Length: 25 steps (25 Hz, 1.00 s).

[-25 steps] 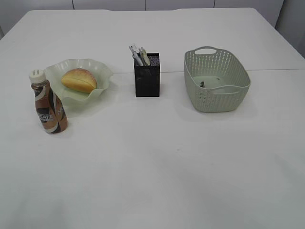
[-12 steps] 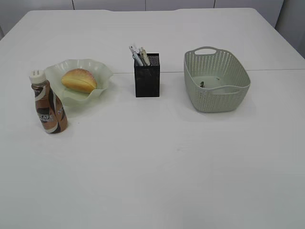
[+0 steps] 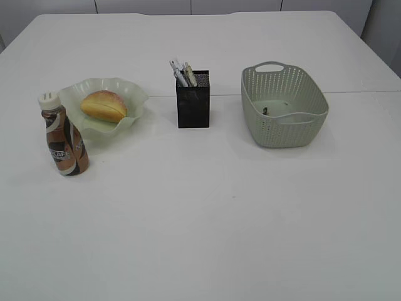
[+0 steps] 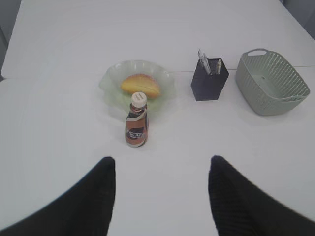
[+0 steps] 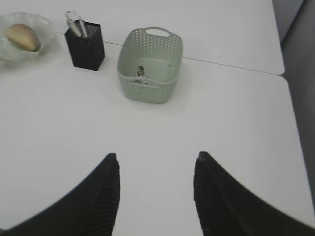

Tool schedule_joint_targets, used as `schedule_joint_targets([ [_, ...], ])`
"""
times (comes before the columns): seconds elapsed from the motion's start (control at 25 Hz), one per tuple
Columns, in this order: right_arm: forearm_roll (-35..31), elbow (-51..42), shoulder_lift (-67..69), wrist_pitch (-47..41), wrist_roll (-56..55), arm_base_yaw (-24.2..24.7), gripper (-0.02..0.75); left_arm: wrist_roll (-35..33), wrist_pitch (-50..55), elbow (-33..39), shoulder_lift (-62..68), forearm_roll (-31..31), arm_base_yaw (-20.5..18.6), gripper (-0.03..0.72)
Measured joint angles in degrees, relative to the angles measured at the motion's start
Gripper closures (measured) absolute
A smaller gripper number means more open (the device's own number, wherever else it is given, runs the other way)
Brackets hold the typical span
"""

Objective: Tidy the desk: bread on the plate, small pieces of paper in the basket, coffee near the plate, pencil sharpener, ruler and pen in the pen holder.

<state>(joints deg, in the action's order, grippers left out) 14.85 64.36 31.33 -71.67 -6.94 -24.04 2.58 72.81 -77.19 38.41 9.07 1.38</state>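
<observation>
Bright, even, diffuse light washes the white surface nearly featureless. Shadows are faint and soft, pooling close around the basket. Both wrist views are softer, with each dark tool blurred at the bottom edge.

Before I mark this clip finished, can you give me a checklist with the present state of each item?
1. Golden bread roll on the pale green wavy plate: ok.
2. Brown coffee bottle upright beside the plate: ok.
3. Pens in the black mesh pen holder: ok; ruler and sharpener: cannot tell.
4. Paper scraps inside the green perforated basket: something small lies there; cannot tell.
5. Left gripper and right gripper open, empty, clear of everything: ok.
</observation>
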Motion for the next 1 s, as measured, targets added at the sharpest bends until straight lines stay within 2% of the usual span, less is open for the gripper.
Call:
schedule_joint_targets([
  [0.16,-5.1,-8.4,-12.2,1.4,3.4,0.0,0.345,-3.4,0.0,3.4,-5.7,0.4,0.0,0.255],
  [0.48,-9.0,-18.5,-29.7,2.1,5.4,0.0,0.345,-11.0,0.1,20.5,-27.6,0.8,0.0,0.255],
  [0.64,-11.5,-24.1,-32.5,2.0,5.5,0.0,0.345,-13.2,-0.1,30.3,-37.5,0.8,0.0,0.255],
  [0.84,-12.3,-29.3,-32.5,1.9,6.9,0.0,0.345,-16.2,0.0,39.7,-38.0,1.2,0.1,0.255],
  [1.0,-12.3,-32.7,-32.5,1.9,8.8,0.0,0.345,-17.5,-1.5,43.9,-38.0,1.3,0.1,0.255],
])
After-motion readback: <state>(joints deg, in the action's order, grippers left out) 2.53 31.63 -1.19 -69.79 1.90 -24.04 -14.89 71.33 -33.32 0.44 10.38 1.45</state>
